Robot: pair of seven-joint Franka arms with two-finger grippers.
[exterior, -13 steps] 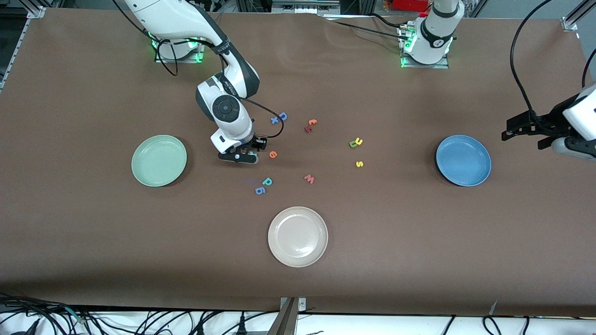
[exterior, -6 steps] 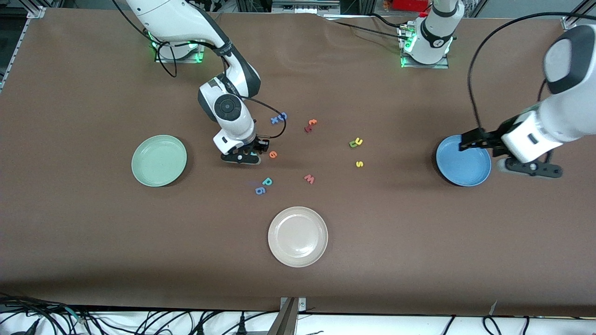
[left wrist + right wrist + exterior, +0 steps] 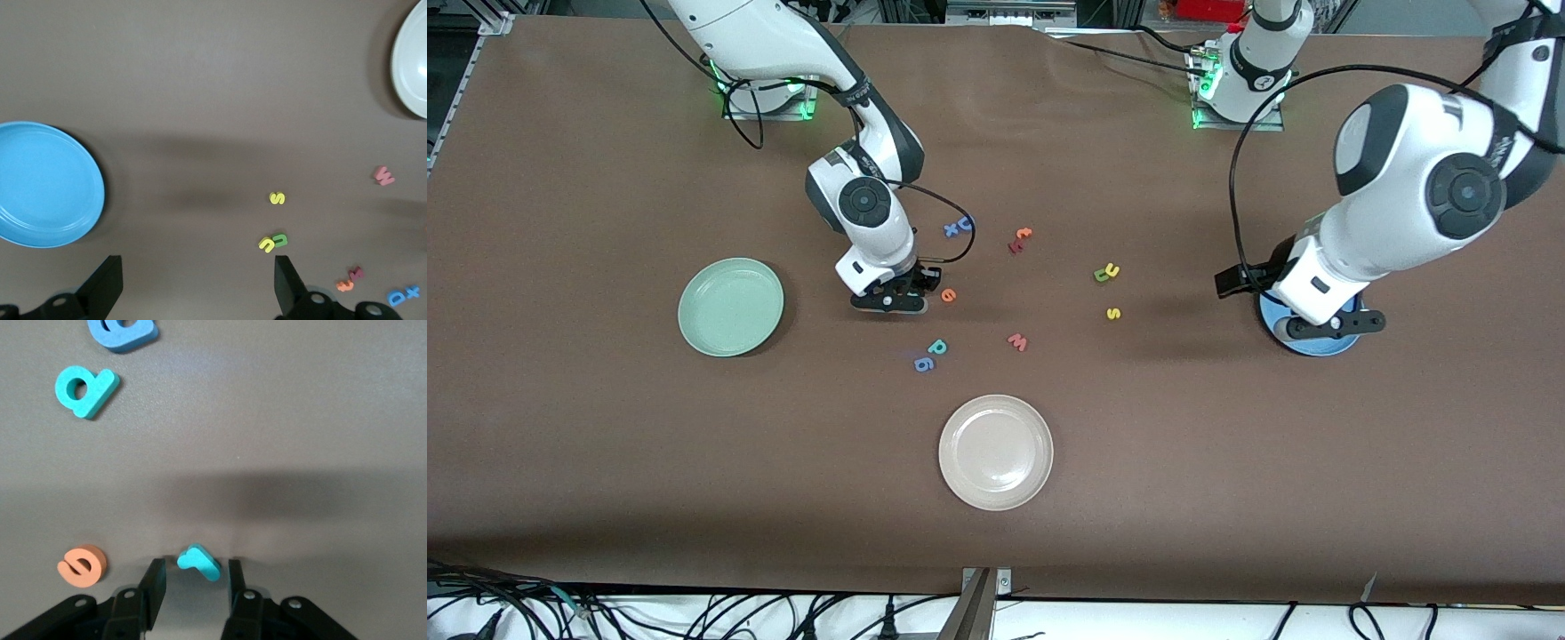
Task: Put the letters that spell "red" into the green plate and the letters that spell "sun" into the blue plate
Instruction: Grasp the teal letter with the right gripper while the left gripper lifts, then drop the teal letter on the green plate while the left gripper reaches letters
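Front view, swept from the right arm's end to the left arm's end of the bench point(image 3: 605, 462)

- green plate point(image 3: 730, 307): holds no letters
- right gripper point(image 3: 889, 300): down at bench level, at 3 o'clock of the green plate. Its fingers are partly closed and flank the teal r point(image 3: 199, 561); a thin gap shows on each side, so nothing is gripped yet
- orange e point(image 3: 948, 294): on the bench just beside the right gripper, at its 3 o'clock
- teal d point(image 3: 937, 347): at 6 o'clock of the orange e, with the blue 6 point(image 3: 924, 364) touching or just beside it
- cream plate point(image 3: 996, 452): nearest the front camera
- yellow u point(image 3: 1111, 269) and green n point(image 3: 1101, 276): side by side mid-bench
- yellow s point(image 3: 1112, 313): near them, at 6 o'clock of the yellow u
- blue plate point(image 3: 40, 183): no letters in it
- left gripper point(image 3: 1327, 326): up over the blue plate, fingers spread wide, holding nothing
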